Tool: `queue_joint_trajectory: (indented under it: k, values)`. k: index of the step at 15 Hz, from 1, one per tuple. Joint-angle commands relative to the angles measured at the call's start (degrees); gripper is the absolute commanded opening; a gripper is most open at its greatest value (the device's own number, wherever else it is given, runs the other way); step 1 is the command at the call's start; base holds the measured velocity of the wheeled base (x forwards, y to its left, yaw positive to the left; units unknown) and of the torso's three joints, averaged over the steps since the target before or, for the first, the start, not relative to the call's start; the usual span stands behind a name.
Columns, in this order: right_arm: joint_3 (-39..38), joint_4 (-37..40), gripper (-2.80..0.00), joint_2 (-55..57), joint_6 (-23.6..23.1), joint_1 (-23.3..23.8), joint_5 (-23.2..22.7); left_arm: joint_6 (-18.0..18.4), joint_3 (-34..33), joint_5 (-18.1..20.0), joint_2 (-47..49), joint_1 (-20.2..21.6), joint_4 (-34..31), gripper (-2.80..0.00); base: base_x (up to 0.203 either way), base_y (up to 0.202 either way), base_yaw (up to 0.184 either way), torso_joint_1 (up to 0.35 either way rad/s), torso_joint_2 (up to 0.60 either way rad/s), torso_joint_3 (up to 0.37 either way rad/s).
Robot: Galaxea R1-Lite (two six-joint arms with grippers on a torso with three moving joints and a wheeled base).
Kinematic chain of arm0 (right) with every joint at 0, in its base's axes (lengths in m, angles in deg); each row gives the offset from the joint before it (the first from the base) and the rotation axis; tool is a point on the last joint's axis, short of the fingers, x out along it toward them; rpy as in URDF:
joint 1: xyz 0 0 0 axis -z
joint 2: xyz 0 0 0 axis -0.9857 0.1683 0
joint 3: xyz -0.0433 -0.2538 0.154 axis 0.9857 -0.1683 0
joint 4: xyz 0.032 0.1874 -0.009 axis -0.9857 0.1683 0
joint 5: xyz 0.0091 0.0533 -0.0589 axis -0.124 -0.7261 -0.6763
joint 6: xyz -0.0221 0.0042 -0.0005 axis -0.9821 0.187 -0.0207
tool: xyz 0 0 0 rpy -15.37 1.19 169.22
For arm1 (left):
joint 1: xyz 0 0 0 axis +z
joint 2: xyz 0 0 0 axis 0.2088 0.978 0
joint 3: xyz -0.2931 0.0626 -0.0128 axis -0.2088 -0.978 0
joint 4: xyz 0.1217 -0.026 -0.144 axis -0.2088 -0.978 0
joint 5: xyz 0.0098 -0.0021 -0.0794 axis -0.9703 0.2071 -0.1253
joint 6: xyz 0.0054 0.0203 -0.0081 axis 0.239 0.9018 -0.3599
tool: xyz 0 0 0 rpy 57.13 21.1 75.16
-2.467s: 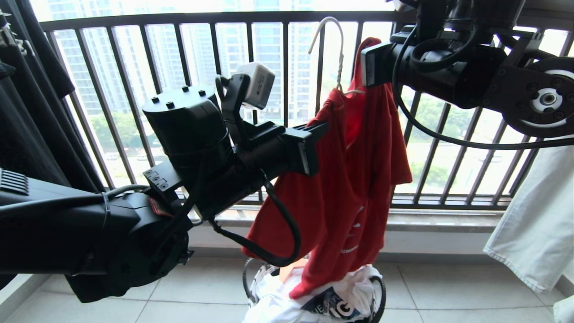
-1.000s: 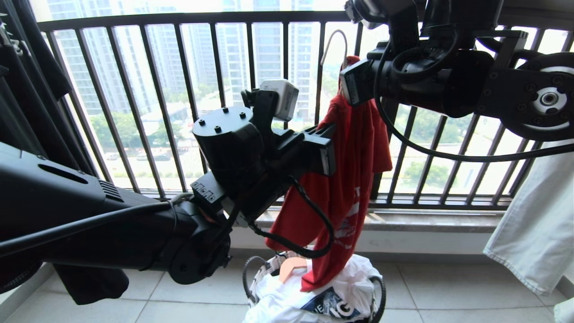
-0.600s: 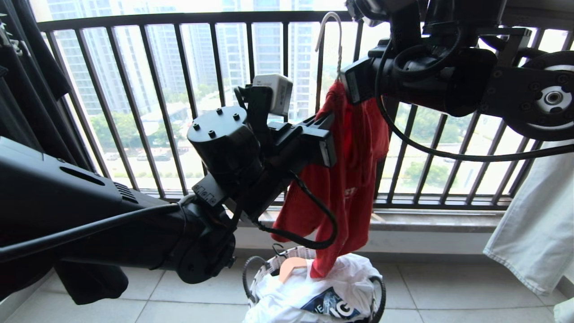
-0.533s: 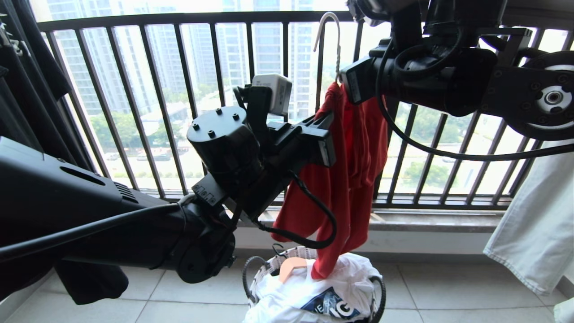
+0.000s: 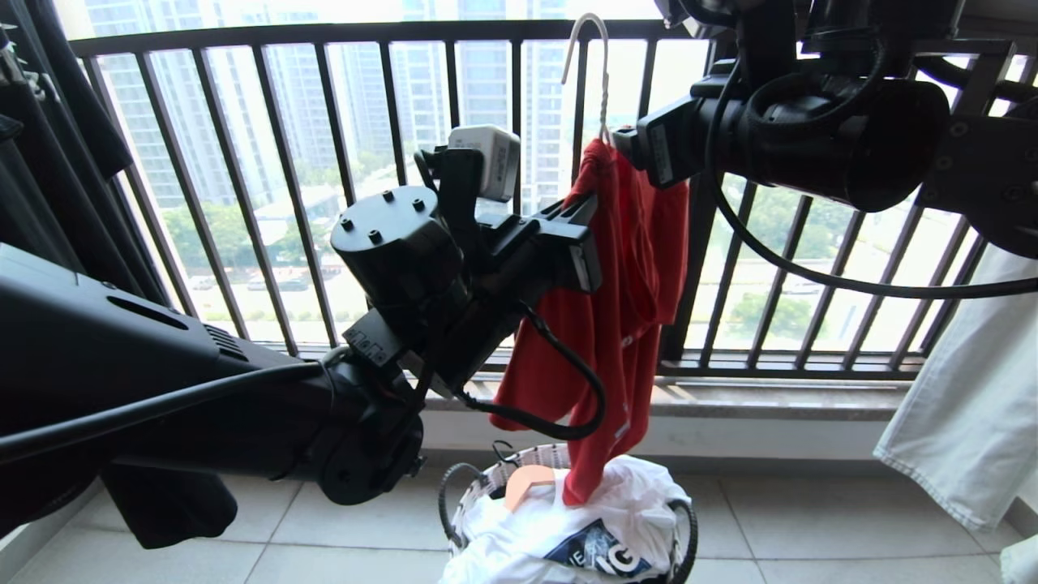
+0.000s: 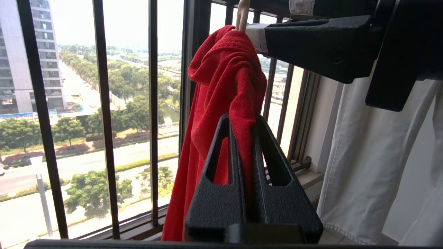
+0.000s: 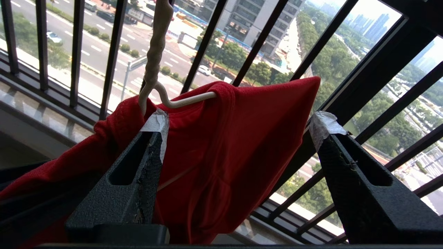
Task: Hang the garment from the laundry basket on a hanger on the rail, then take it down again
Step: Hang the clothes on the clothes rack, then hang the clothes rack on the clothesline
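Red T-shirt (image 5: 624,268) hangs bunched on the white wire hanger (image 5: 596,73), high before the barred window railing (image 5: 324,32), its hem reaching the laundry basket (image 5: 685,527) below. The left gripper (image 6: 244,128) pinches a fold of the shirt. The right gripper (image 7: 238,114) stands wide apart beside the hanger's neck, gripping nothing.

Head cam sits above and behind both my arms, facing forward and down at the window railing (image 5: 324,32) and laundry basket (image 5: 688,535). Each wrist cam looks out along its own fingers, very close. All three share the red T-shirt (image 5: 624,268) (image 6: 221,76) (image 7: 235,138) on its wire hanger (image 5: 596,65) (image 7: 155,52).
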Motion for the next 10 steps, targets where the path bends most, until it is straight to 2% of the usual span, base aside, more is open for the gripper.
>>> queue_joint_trajectory:
  k: [1, 2, 4, 8, 10]
  values:
    - [-4.61, -0.43, 0.0, -4.0, -0.01, 0.68, 0.52, -0.13, 0.26, 0.05, -1.07, 0.89, 0.46, -2.8, 0.0, 0.0, 0.0, 0.0, 0.0, 0.0]
    - [-6.92, -0.57, -2.8, -6.01, -0.02, 1.2, 0.5, -0.24, 0.39, 0.17, -1.54, 1.24, 0.46, -2.8, 0.0, 0.0, 0.0, 0.0, 0.0, 0.0]
    - [-9.99, -0.43, -2.8, -9.08, 0.02, 2.15, 0.4, -1.23, 0.3, 0.35, -2.57, 1.42, 0.21, -2.8, 0.0, 0.0, 0.0, 0.0, 0.0, 0.0]
    - [-11.04, 0.46, -2.8, -11.6, -0.05, 6.7, -0.81, -3.02, -0.3, 0.97, -4.16, 1.49, -1.52, -2.8, 0.0, 0.0, 0.0, 0.0, 0.0, 0.0]
    - [-10.68, 7.06, -2.8, -13.47, 0.01, 8.57, -3.66, -5.14, -1.28, 3.37, -5.46, 1.52, -3.05, -2.8, 0.0, 0.0, 0.0, 0.0, 0.0, 0.0]
